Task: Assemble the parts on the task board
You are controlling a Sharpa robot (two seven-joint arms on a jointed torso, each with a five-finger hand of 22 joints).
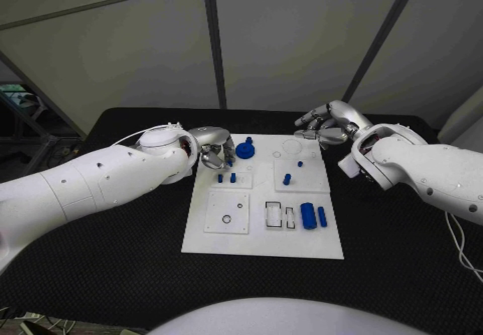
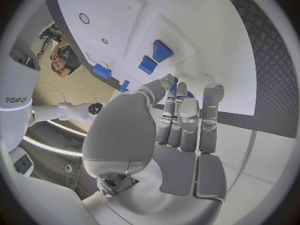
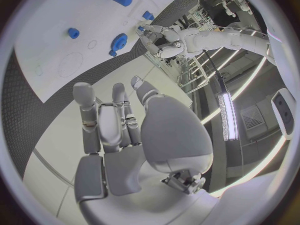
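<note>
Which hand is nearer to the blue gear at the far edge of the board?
Left. The left hand is right beside the blue gear, on its left; the right hand hovers farther off, beyond the task board's far right corner.

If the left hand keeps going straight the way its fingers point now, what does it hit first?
Most likely the task board. The left hand points its fingers down at it, past the blue gear's near side, with two small blue blocks just beside that line. Depth is unclear.
</note>
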